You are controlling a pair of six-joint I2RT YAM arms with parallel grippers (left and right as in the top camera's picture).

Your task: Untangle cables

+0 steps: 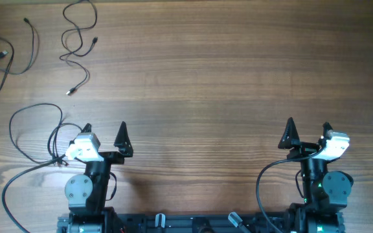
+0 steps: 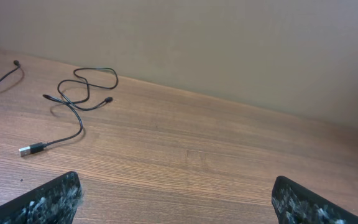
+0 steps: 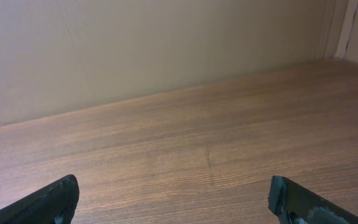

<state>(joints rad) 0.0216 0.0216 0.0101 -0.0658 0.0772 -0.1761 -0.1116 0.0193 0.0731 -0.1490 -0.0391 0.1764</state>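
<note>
Nearest to me, my left pincer (image 1: 104,129) and right pincer (image 1: 308,124) both stand released, jaws spread wide with nothing between them. Each wrist view shows only the dark fingertips (image 2: 55,199) at the bottom corners, the rest cut off by the frame. A loop of loose cable lies on the table (image 1: 206,77) beside the left arm, and its end is hidden behind the arm.

Farther out, the other cables (image 2: 79,124) lie at the far left of the table, well apart from both pincers. The looped cable (image 1: 86,72) winds through several curves, its USB plug (image 2: 30,149) pointing back toward my side. A second cable (image 1: 30,48) lies to its left, not touching it. That one runs off the left edge, so I cannot tell its full course or whether it is one cord or two. The right wrist view holds only bare wood and the wall (image 3: 135,50).
</note>
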